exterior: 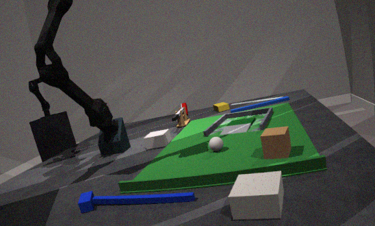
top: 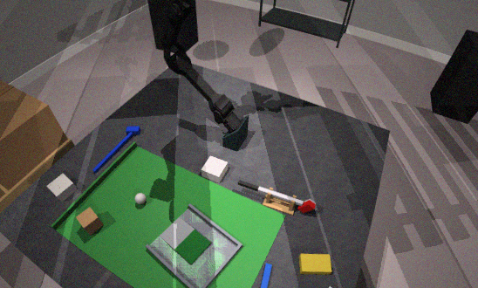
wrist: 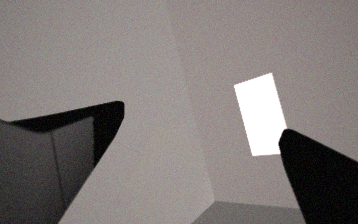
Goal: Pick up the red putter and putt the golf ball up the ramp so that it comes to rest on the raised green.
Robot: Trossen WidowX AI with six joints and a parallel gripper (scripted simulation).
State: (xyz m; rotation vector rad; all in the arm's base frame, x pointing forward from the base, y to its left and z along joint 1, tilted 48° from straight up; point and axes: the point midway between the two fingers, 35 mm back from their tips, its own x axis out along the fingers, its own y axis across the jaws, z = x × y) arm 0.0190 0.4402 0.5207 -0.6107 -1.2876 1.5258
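Note:
The red putter (top: 307,206) (exterior: 184,107) rests on a small wooden rack (top: 280,209) (exterior: 183,125) beside the green mat (top: 119,181) (exterior: 178,171), with its dark grip toward the arm. The white golf ball (top: 140,198) (exterior: 215,144) sits on the mat. A grey ramp (top: 178,231) (exterior: 234,129) leads to the raised green (top: 194,247) (exterior: 241,121) inside low grey walls. My gripper (wrist: 200,122) is open and empty, facing the room's walls and a bright panel. It is far from the putter, and its fingers are not clear in the top and exterior views.
An orange block (top: 87,218) (exterior: 276,142) stands on the mat near the ball. A white block (top: 215,167) (exterior: 158,137) lies between arm base and mat; another (top: 60,185) (exterior: 255,196) is beyond the mat's end wall. A blue putter (top: 112,152) (exterior: 141,198) and a yellow block (top: 315,263) (exterior: 221,107) lie off the mat.

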